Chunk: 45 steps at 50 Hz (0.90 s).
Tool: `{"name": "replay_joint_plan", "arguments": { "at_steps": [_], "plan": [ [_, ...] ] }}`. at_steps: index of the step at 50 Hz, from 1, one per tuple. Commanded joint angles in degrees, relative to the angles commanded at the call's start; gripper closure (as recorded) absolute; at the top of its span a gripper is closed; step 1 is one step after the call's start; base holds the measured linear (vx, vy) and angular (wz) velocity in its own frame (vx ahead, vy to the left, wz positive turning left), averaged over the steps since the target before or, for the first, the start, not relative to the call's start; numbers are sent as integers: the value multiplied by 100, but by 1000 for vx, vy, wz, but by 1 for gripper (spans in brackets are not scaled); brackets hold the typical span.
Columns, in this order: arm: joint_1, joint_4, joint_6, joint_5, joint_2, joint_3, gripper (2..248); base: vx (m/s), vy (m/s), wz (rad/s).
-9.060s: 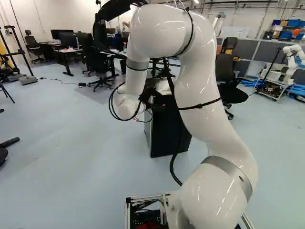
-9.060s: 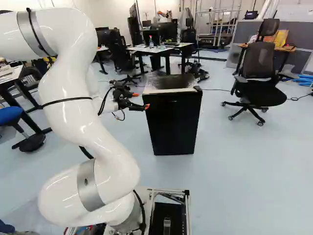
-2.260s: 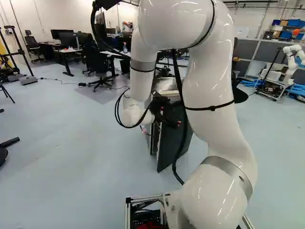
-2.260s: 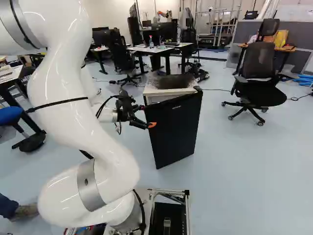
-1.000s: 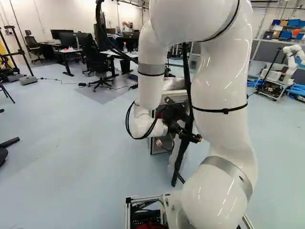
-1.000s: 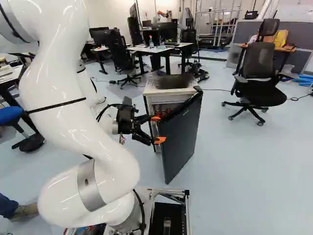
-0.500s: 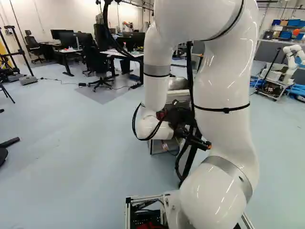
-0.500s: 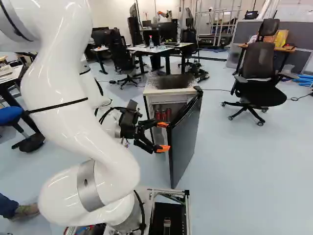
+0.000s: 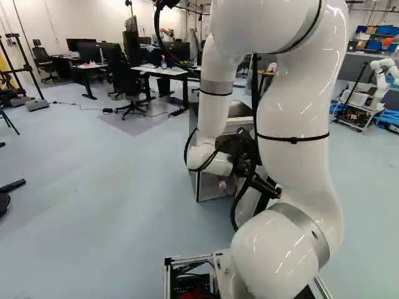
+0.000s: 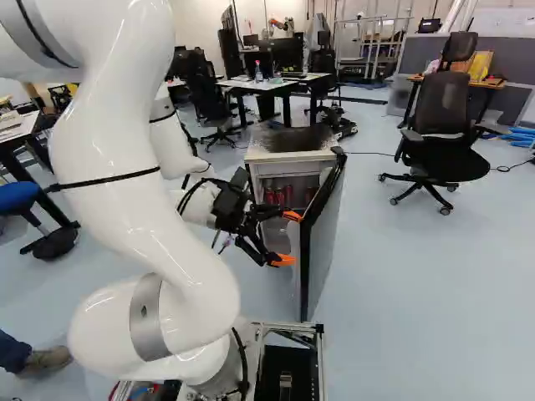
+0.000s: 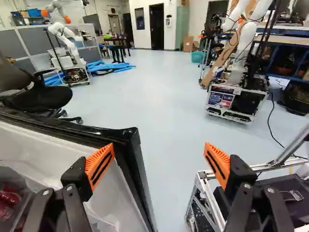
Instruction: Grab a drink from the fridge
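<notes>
Near the swung-out door (image 10: pixel 324 251), my gripper (image 10: pixel 288 238) stands open before the small fridge (image 10: pixel 261 155). Several red cans (image 10: pixel 280 196) show on a shelf inside the fridge. In the wrist view the gripper (image 11: pixel 158 164) has nothing gripped; one orange pad (image 11: pixel 100 166) overlaps the white inner side of the door (image 11: pixel 53 150), the other is out past its black free edge. Whether the first finger touches the door I cannot tell. Red items (image 11: pixel 8 199) lie in a clear door shelf beside that finger. The arm partly hides the fridge in the left base view.
A black office chair (image 10: pixel 443 150) is to the right of the fridge in the right base view. Desks (image 10: pixel 259 83) stand behind the fridge. The wrist view shows my base's frame (image 11: pixel 205 193) near one finger and another robot (image 11: pixel 236 92) farther off.
The fridge door has swung much wider, baring its inside and the red cans. My arm has shifted rightward in the left base view, its gripper turning and staying open. The base has not moved.
</notes>
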<state>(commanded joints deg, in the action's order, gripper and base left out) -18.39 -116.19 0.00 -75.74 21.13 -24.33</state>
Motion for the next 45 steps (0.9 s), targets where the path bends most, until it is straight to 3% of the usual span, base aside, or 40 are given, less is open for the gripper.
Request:
{"name": "replay_joint_plan", "arguments": {
  "at_steps": [45],
  "plan": [
    [1456, -94, 0, 0, 167, -743, 3, 0, 0, 0]
  ]
}}
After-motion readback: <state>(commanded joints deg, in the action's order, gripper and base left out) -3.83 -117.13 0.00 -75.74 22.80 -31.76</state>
